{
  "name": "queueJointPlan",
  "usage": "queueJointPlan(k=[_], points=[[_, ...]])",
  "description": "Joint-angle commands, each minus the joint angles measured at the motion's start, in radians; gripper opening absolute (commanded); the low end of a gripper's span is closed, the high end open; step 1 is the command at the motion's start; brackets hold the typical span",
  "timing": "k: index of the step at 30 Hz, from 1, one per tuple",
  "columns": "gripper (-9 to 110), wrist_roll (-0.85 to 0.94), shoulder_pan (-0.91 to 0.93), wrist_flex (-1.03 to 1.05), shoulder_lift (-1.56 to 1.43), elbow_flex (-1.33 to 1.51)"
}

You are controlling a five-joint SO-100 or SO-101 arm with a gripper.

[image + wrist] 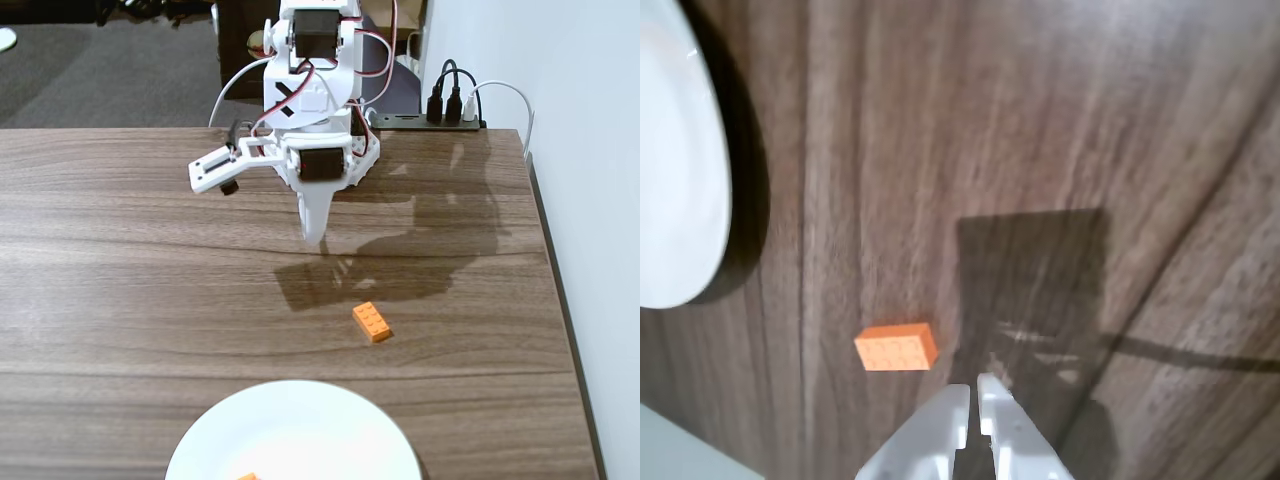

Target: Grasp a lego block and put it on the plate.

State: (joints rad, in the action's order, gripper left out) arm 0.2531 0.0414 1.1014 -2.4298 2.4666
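Approach is the step judged to be in hand: nothing has been grasped, and the end effector (pixel 313 236) is held above the worktop (pixel 120 260), with the lego block (pixel 372 321) lying apart from it on the bare wood. In the wrist view the two white fingertips are seen pressed almost together, with only a thin dark slit between them, and nothing is held by the end effector (pixel 974 392). The block (pixel 897 347) is seen there just left of the tips and slightly beyond them. The next move is judged to call for the jaws to be opened wider than the brick, the tips to be shifted over it and lowered around it. The plate (pixel 300 430) is cut off by the lower edge of the fixed view, nearer the camera than the block, and a small orange sliver (pixel 248 477) is visible on it. The worktop is dark wood-grain laminate, crossed by the arm's shadow. A white wall (pixel 560 80) is seen to the right, a power strip (pixel 430 120) with plugged cables behind the arm, and grey floor beyond.
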Motion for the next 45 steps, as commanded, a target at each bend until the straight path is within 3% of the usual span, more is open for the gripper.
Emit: queueJointPlan(k=[1,23,32,39,45], points=[[1,0.080,-0.015,-0.009,0.061,-0.112],[1,1.048,-0.146,0.195,0.459,-0.546],[1,1.223,-0.146,0.199,0.540,-0.629],[1,1.523,-0.143,0.314,0.572,-0.680],[1,1.554,-0.152,0.327,0.627,-0.733]])
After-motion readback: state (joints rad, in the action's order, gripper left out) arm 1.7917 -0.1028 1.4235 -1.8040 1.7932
